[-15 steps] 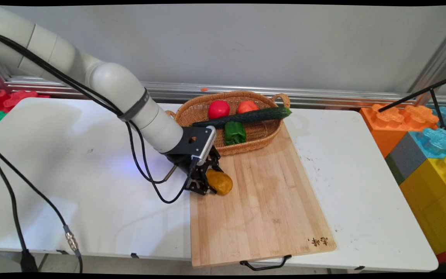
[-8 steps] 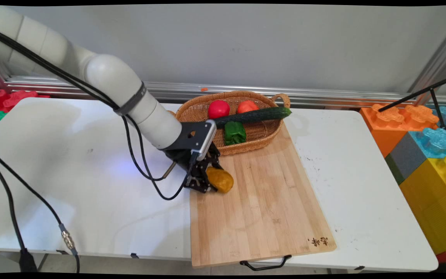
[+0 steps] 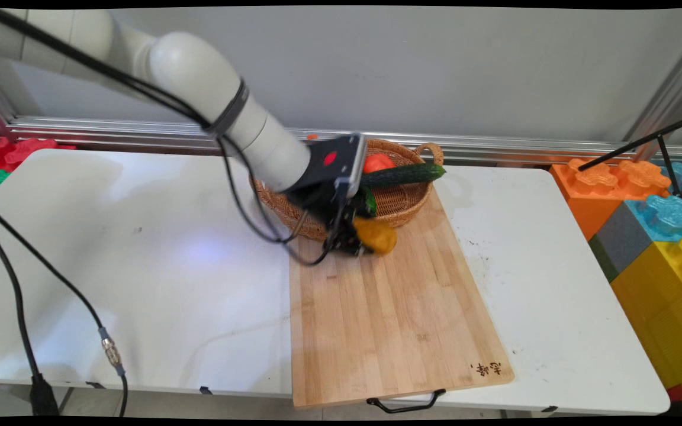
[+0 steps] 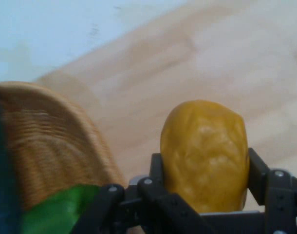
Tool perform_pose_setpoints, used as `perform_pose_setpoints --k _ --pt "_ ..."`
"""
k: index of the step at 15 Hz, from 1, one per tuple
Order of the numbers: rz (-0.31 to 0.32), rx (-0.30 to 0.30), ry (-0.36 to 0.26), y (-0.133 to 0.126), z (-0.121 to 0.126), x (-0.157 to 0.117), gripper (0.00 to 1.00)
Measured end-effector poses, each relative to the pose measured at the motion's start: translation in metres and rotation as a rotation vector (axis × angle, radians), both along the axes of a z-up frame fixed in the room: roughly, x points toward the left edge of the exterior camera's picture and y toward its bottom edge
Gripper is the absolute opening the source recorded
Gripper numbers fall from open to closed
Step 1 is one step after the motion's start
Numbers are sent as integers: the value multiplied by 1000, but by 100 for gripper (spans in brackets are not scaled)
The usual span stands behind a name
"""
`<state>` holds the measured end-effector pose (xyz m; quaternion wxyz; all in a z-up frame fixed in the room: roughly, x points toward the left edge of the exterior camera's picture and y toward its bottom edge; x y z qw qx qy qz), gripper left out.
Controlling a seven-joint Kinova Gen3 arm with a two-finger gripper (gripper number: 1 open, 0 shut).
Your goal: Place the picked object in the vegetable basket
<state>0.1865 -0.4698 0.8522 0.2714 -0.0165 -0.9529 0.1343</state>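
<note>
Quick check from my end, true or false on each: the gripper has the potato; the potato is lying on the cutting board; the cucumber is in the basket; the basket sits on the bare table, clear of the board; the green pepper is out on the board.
1. The gripper has the potato. True: both fingers clamp it in the hand view.
2. The potato is lying on the cutting board. False: it hangs in the gripper above the board, by the basket's near rim.
3. The cucumber is in the basket. True: it lies across it, one end over the right rim.
4. The basket sits on the bare table, clear of the board. False: its near side rests on the board's far end.
5. The green pepper is out on the board. False: it is inside the basket.
</note>
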Motion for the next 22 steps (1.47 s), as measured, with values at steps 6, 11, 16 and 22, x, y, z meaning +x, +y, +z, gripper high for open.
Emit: perform_pose_setpoints --k 6,11,16,22 --pt "234 -103 12 -57 25 9 0" --pt "444 -32 -37 -76 9 35 0" --pt "583 131 -90 -86 -24 53 0" --pt "658 227 -103 -99 -45 61 0"
